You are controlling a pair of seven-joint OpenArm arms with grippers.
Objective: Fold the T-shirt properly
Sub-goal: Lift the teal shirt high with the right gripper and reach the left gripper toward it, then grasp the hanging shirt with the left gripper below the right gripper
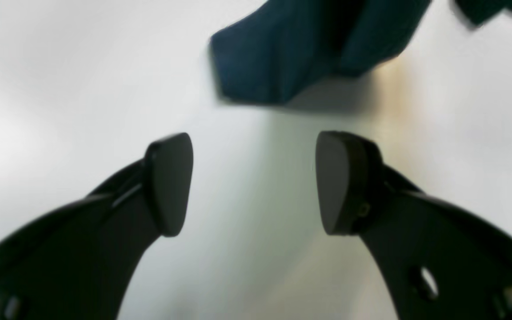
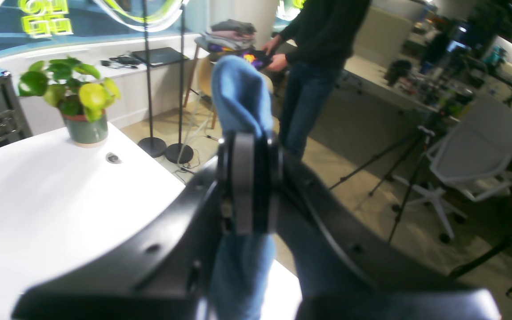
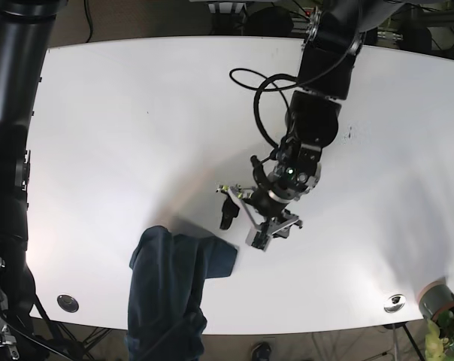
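Note:
The dark blue T-shirt [image 3: 171, 278] hangs from my right gripper near the white table's [image 3: 137, 135] front edge. In the base view my left gripper [image 3: 242, 226] hovers open just right of the shirt's corner. Seen from the left wrist, its fingers [image 1: 169, 184] stand wide apart over bare table, with a blurred shirt corner [image 1: 291, 58] ahead of them. My right gripper [image 2: 249, 182] is shut on a fold of blue T-shirt [image 2: 240, 98] that sticks up past the pads and trails below. That gripper does not show in the base view.
A potted plant [image 2: 76, 106] stands at the table's corner, also partly in view as the plant [image 3: 441, 316]. Two round grommets [image 3: 67, 302] sit near the front edge. Beyond the table are a person [image 2: 322, 53], tripods and an office chair [image 2: 478, 146].

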